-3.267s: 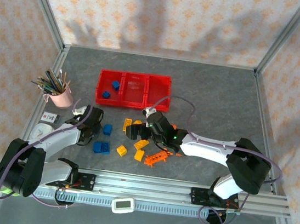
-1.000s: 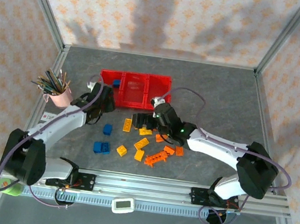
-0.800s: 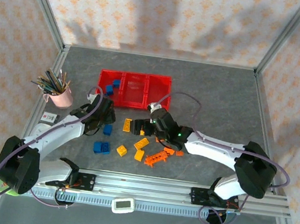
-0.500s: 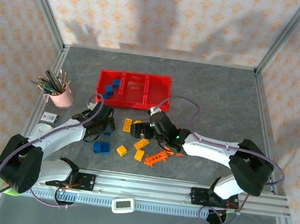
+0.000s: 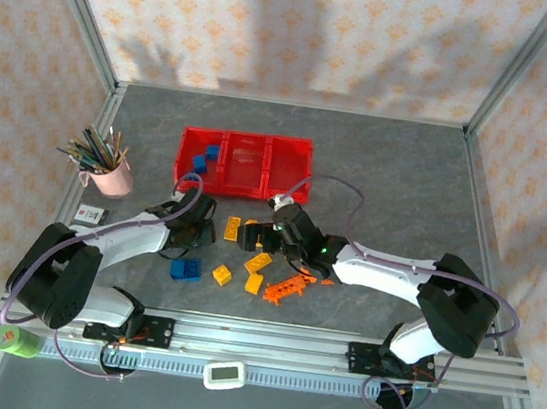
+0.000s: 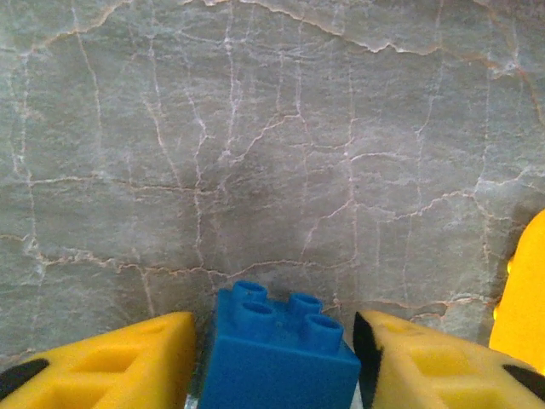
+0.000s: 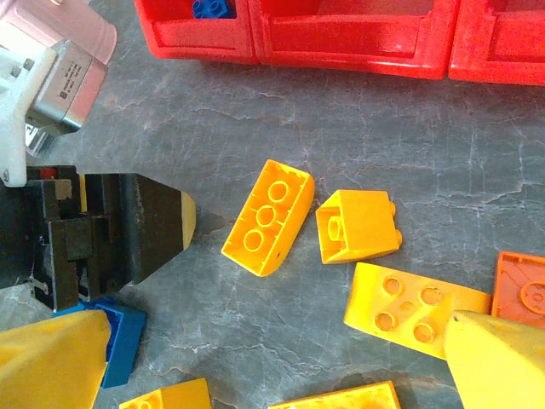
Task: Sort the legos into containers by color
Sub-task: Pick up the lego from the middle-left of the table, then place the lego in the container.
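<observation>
The legos (image 5: 258,261) lie loose on the counter (image 5: 389,169) between the containers (image 5: 245,192) and the near edge — yellow and orange clustered at the middle, blue ones to their left. A few blue bricks (image 5: 203,159) already sit in the containers' left end. You are at the pick: your left hand (image 6: 274,322) straddles a blue brick (image 6: 277,366), fingers close against its sides, though I cannot tell whether they pinch it yet. Close firmly, lift straight, and carry it to that left end. Your right hand (image 7: 272,336) hovers wide open over the yellow bricks (image 7: 268,217), just beside the left hand — so mind the two crowding each other. The pink pencil cup (image 5: 111,179) stands by the left edge, probably clear of your route.
</observation>
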Robot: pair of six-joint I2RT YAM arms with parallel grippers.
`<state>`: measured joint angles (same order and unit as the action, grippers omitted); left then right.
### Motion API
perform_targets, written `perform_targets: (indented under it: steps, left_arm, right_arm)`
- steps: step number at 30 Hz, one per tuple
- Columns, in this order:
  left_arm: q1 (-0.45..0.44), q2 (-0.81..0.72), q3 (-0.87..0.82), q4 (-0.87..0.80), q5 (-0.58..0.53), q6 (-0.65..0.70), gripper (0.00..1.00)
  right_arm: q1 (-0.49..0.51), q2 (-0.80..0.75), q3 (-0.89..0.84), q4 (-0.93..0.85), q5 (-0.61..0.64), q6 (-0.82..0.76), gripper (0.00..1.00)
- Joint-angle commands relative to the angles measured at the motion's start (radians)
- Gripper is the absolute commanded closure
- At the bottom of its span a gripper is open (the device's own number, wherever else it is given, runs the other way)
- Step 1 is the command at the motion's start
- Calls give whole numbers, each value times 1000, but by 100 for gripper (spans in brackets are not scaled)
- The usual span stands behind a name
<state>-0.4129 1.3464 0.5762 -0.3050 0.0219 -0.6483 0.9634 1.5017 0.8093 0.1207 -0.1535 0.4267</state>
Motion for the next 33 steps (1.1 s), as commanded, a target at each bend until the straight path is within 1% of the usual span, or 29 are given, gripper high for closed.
perform_targets:
  steps: [1,6,9,12,15,19,21,24,26,28,33]
  left_arm:
    - [-9,2,-26,31,0,5,54]
    - [-9,-10,-23,23,-16,3,69]
    - [-9,-11,-7,7,-29,2,75]
    - [-9,-25,8,-3,-39,-2,78]
    - [-8,-54,34,-18,-65,-5,79]
    - [0,-76,123,-66,-135,13,79]
    - [18,-74,184,-88,-173,27,79]
    - [68,-58,265,-91,-190,53,79]
    - [105,-33,317,-80,-194,56,79]
    - [136,3,373,-65,-193,100,79]
    - [197,160,533,-48,-174,154,79]
  right_arm:
    - [5,5,-5,24,19,12,0]
    - [5,6,1,28,11,12,0]
    - [4,7,13,28,6,7,0]
    - [3,5,30,26,4,1,0]
    - [0,6,52,13,5,-10,0]
    - [-16,7,69,9,1,-10,0]
    - [-30,8,78,11,-9,-9,0]
    - [-48,9,92,14,-14,-15,0]
    - [-62,13,101,16,-14,-17,0]
    - [-74,18,108,22,-11,-18,0]
    - [-99,37,128,33,-3,-24,0]
